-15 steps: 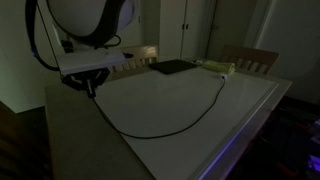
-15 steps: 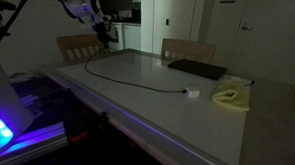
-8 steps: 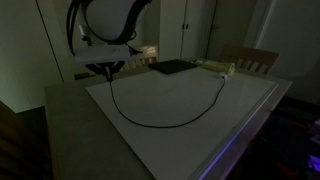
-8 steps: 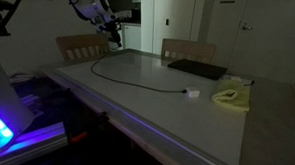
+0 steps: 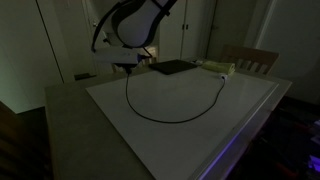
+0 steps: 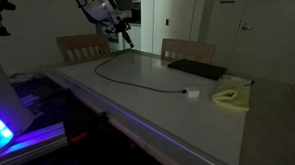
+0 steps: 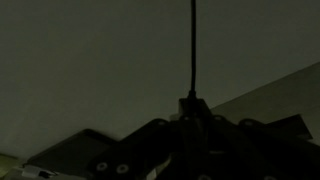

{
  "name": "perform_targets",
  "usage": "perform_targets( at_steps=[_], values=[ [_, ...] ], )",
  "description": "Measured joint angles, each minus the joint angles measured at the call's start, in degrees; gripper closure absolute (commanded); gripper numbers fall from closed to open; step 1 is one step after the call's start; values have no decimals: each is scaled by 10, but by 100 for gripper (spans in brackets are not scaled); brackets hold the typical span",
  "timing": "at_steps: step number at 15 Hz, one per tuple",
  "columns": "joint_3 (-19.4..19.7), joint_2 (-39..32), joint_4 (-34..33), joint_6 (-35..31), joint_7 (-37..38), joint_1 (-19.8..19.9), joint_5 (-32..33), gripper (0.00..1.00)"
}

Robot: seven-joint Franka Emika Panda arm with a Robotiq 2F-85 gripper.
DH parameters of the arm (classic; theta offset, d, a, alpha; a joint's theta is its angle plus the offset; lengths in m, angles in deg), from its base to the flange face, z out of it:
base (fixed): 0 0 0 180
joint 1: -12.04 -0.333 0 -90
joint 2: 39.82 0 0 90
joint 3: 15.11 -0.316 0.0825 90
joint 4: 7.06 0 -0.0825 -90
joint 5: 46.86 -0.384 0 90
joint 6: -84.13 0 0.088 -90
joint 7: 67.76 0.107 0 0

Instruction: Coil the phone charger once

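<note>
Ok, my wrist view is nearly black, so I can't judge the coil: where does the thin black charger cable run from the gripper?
Observer: From the raised gripper the thin black phone charger cable drops to the pale table and sweeps across it in one open curve. There is no closed loop.
Operator: Where is its free end?
Observer: Its small white plug lies on the table beside the pale yellow-green cloth, apart from it.
Operator: Anything else near the cable?
Observer: A flat black rectangular pad lies toward the far edge, not touching the cable.
</note>
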Motion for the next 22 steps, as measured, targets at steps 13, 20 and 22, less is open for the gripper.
perform_targets(
  at_steps=[13, 20, 22],
  values=[
    [-11, 29, 33, 126, 217, 50, 5, 90],
    [-42, 67, 74, 125, 247, 93, -1, 98],
    [-47, 66, 74, 127, 251, 96, 5, 98]
  ],
)
